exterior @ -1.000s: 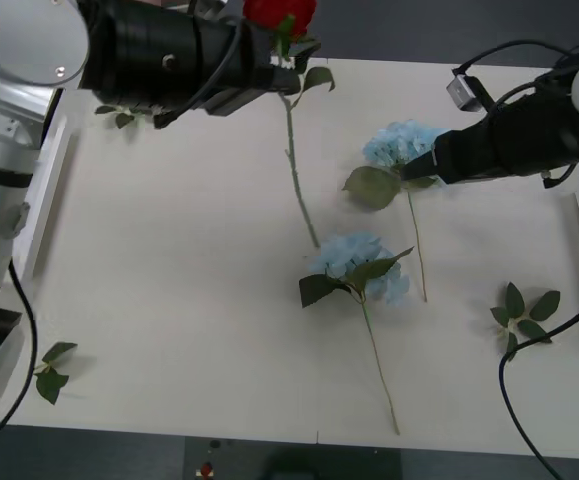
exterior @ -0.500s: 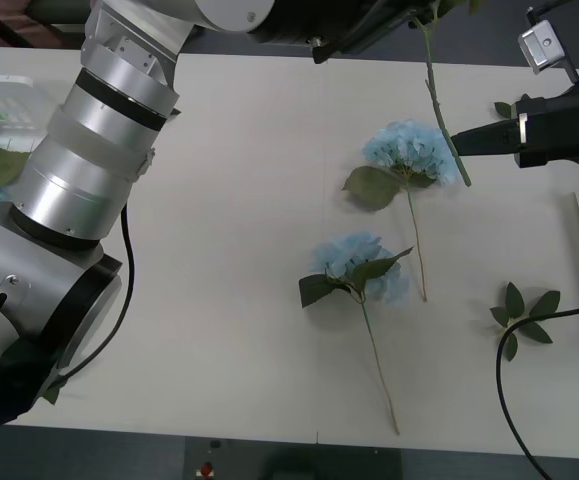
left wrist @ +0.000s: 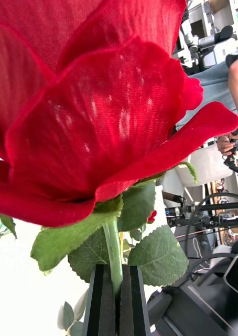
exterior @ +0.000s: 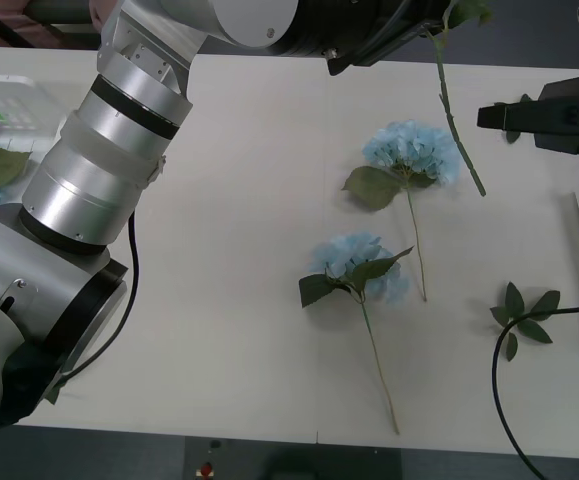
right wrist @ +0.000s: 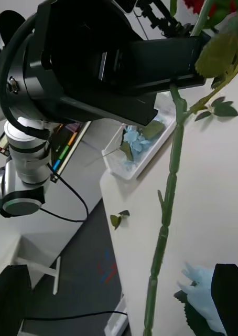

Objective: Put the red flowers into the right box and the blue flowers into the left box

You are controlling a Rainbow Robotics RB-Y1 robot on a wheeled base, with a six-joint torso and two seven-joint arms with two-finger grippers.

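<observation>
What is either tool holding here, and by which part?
The left tool pinches a red rose by its stem, just below the bloom. The right tool holds nothing.

The front view looks down from above the arms at the table [exterior: 219, 250], taking in most of its top. The left wrist view sits right against a red rose [left wrist: 93, 105], facing up along its stem. The right wrist view looks leftward across the table [right wrist: 213, 199] towards the left box [right wrist: 145, 142]. All three share that rose's stem [exterior: 456, 120].
</observation>
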